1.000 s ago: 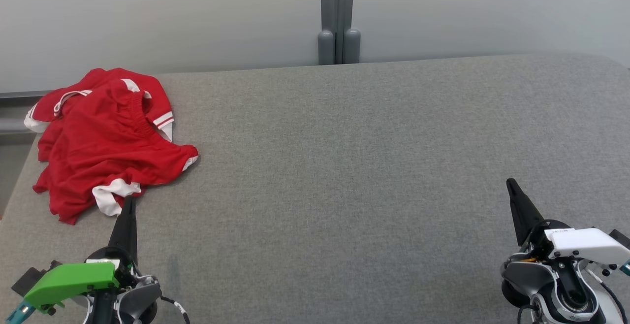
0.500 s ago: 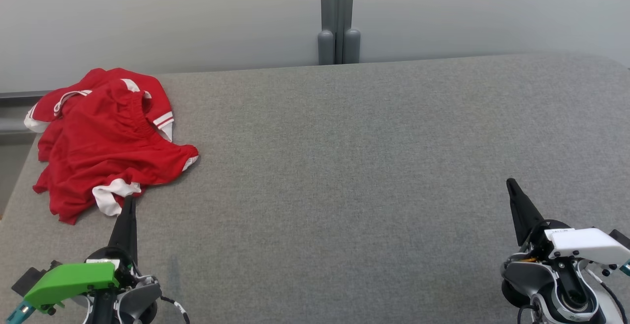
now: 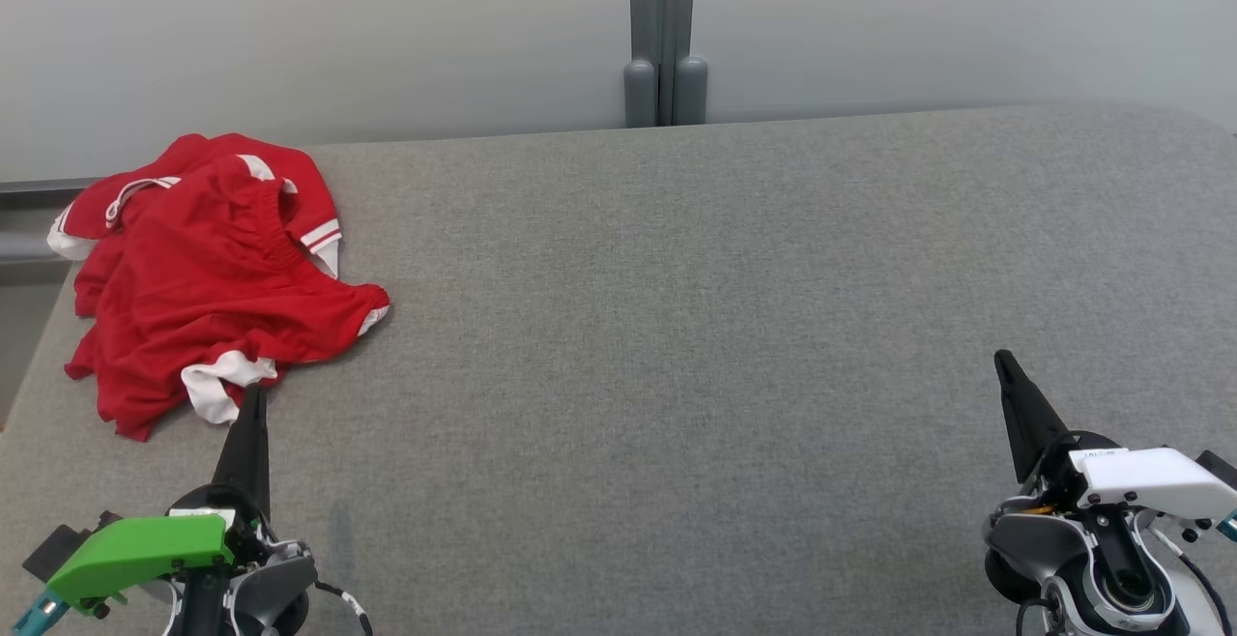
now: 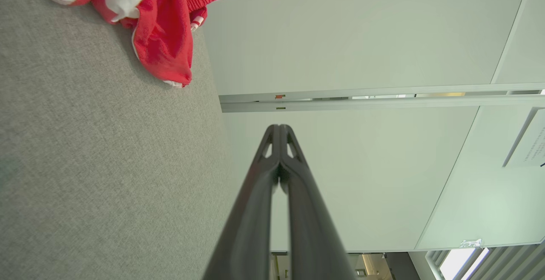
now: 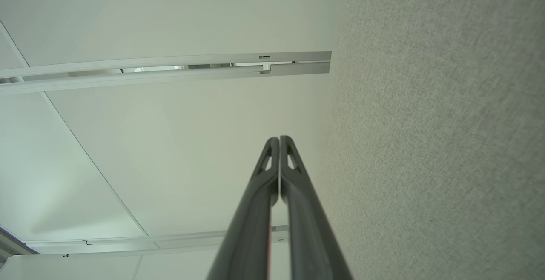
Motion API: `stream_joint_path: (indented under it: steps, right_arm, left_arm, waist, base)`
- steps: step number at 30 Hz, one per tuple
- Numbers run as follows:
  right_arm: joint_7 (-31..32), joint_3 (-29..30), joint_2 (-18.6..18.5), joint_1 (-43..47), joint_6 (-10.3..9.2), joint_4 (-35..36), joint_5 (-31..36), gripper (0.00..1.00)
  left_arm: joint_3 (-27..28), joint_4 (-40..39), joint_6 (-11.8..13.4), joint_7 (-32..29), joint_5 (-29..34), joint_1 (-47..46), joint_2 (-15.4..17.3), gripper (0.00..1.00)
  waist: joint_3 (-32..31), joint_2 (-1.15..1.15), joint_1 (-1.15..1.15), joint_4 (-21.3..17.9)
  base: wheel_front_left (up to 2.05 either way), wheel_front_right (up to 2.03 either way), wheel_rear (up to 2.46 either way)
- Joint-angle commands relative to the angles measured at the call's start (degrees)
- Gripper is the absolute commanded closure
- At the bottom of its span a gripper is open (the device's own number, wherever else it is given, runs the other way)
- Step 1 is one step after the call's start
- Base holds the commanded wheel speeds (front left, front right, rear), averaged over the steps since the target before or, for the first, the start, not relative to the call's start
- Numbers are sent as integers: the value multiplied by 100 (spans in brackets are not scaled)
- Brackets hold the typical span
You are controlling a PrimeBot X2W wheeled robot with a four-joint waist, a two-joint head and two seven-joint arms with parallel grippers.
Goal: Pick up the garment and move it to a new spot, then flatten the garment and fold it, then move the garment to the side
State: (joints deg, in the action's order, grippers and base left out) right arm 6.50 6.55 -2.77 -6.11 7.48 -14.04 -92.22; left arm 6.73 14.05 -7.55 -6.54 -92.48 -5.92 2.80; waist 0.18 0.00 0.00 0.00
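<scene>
nothing has shifted in the last second: the crumpled red garment point(image 3: 208, 278) lies at the counter's point(image 3: 676, 327) far-left corner. the left hand point(image 3: 254, 394) sits pinched closed and empty just short of it, the right hand point(image 3: 1004, 360) likewise (well apart). pickup hasn't begun.

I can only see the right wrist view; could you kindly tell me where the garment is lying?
Observer: The red garment lies crumpled at the far left of the grey table.
Operator: Thanks; is the left gripper holding it?
Observer: No; the left gripper is shut on nothing, near the garment's white cuff.
Operator: Is it folded yet?
Observer: No, it is bunched in a heap, unfolded.
</scene>
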Motion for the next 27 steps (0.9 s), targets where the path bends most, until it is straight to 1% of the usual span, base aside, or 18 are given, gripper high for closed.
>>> stream_joint_path:
  steps: [1,11,12,13,14,15,16,27]
  right_arm:
    - [13,-1,-21,-33,2,-6,-40,100]
    - [12,-1,-21,-33,2,-6,-40,100]
    - [0,0,0,0,0,0,0,0]
    - [-6,-3,3,8,0,-17,4,100]
    - [-3,-3,20,41,0,-73,3,0]
    - [-11,-11,29,73,0,-103,5,100]
    - [-3,-13,46,143,-1,-180,4,0]
    - [-313,-181,39,326,-1,-100,163,0]
  left_arm:
    - [-2,-7,-17,-11,13,-63,5,100]
    - [-2,-7,-17,-11,13,-63,5,100]
    - [0,0,0,0,0,0,0,0]
    - [-6,15,1,5,1,7,-1,100]
    - [-7,82,1,6,-1,38,-12,0]
    - [-17,117,1,15,3,72,-19,100]
    - [-14,184,2,8,-1,135,-33,0]
    - [-341,-50,65,317,185,333,-28,0]
  waist:
    - [0,0,0,0]
    - [0,0,0,0]
    - [0,0,0,0]
    - [0,0,0,0]
    - [0,0,0,0]
    - [-1,0,0,0]
    - [0,0,0,0]
    - [-34,0,0,3]
  base:
    - [0,0,0]
    - [0,0,0]
    - [0,0,0]
    - [0,0,0]
    - [0,0,0]
    - [0,0,0]
    - [0,0,0]
    - [0,0,0]
